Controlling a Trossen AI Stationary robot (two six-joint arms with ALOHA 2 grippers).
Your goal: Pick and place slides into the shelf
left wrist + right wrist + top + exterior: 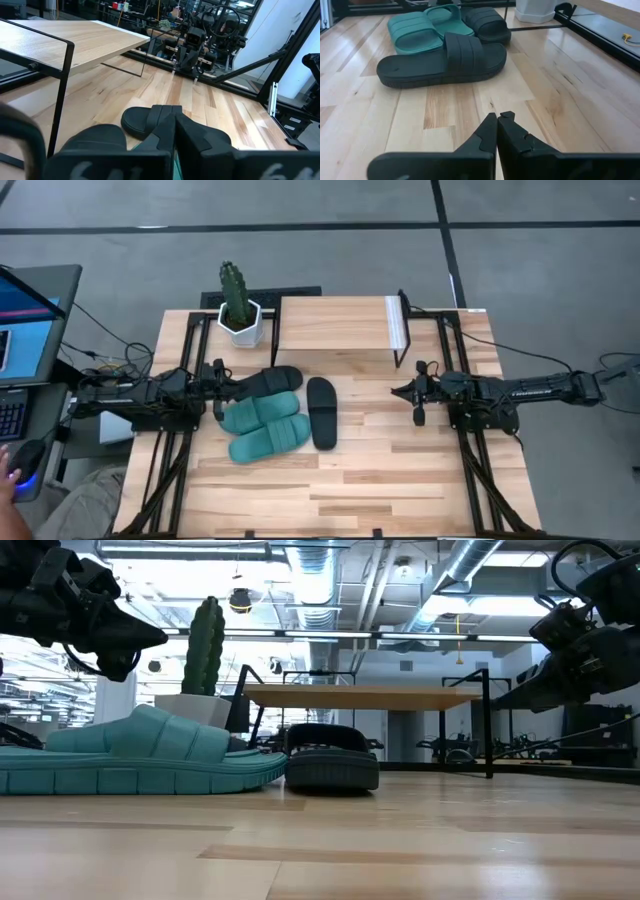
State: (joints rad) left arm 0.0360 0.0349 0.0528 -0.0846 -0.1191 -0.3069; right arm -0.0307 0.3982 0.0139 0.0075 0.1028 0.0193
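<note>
starting from rest, left gripper point(219, 392) and right gripper point(417, 396) both pinched together empty; four rubber slides point(272, 415) lie mid-table before the wood-topped black-framed shelf point(335, 323), so open wide first.

I see four slides point(278, 416) clustered on the table point(400, 470) before the shelf point(335, 323), a cactus point(238, 298) left of it.
</note>
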